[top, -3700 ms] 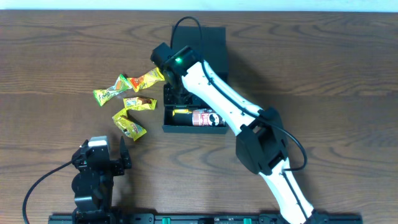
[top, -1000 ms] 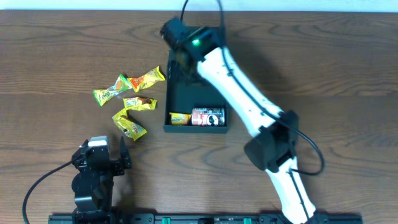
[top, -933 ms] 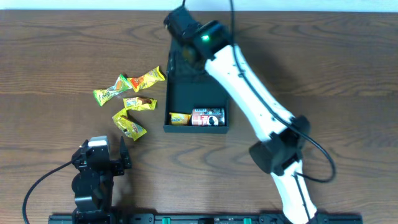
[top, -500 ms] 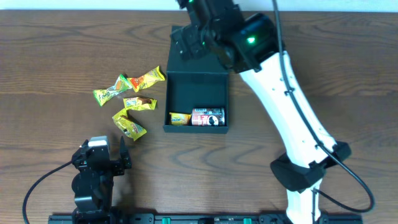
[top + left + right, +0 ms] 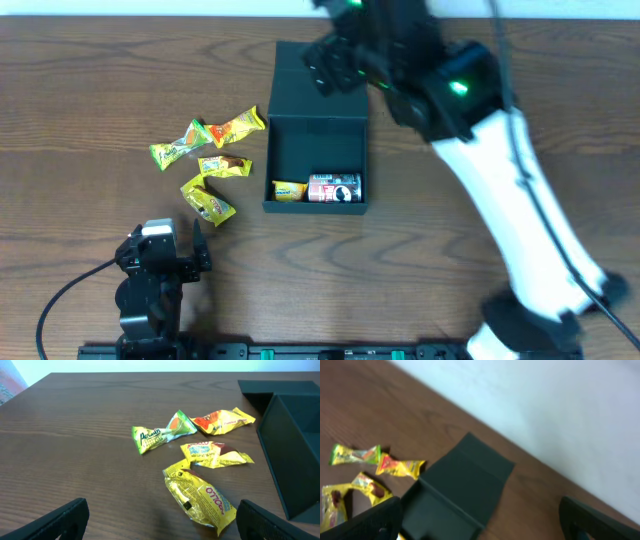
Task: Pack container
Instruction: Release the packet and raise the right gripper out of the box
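Nearest me, the left gripper (image 5: 162, 525) sat low by the table's front edge, jaws spread wide and empty. Just beyond it, four snack packets (image 5: 222, 165) lay loose on the wood, left of the container (image 5: 316, 150) and not yet packed. The container stood mid-table, its lid flap (image 5: 300, 85) thrown back flat on the far side. A small red can (image 5: 335, 188) and one yellow packet (image 5: 290, 190) lay against its near wall, and the rest of its floor was bare. Above the lid hung the right gripper (image 5: 477, 522), fingers apart, carrying nothing. I judged the job about a third done — four packets to load, then the flap to shut. The table (image 5: 100, 80) was dark wood-grain, and a plain pale wall (image 5: 545, 400) rose behind its far edge.
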### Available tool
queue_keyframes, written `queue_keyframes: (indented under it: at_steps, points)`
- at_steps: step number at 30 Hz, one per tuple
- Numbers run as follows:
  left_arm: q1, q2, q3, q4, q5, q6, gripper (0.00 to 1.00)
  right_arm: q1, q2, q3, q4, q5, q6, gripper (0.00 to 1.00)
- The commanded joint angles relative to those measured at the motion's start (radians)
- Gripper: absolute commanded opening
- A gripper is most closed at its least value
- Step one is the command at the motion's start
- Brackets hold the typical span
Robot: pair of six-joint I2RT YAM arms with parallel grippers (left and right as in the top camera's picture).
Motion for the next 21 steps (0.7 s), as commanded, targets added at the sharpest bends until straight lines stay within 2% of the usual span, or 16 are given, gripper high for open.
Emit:
queue_keyframes:
  at_steps: [1, 6, 9, 12, 16, 21]
  points:
    - [0.006, -0.006, -0.020, -0.005, 0.000, -0.015, 0.95, -0.028, -0.148, -0.190, 0.049, 0.002, -0.013, 0.99]
    - [0.006, -0.006, -0.020, -0.005, 0.000, -0.015, 0.95, -0.074, -0.240, -0.483, 0.089, 0.004, -0.012, 0.99]
    - [0.006, -0.006, -0.020, -0.005, 0.000, -0.015, 0.95, -0.096, -0.238, -0.623, 0.114, -0.023, 0.081, 0.99]
    - [0.006, -0.006, -0.020, -0.005, 0.000, -0.015, 0.95, -0.096, -0.238, -0.732, 0.156, -0.103, 0.100, 0.99]
    - [0.006, -0.006, -0.020, -0.005, 0.000, -0.015, 0.95, -0.094, -0.237, -0.812, 0.173, -0.190, 0.109, 0.99]
    - [0.006, -0.006, -0.020, -0.005, 0.000, -0.015, 0.95, -0.094, -0.237, -0.838, 0.187, -0.190, 0.130, 0.99]
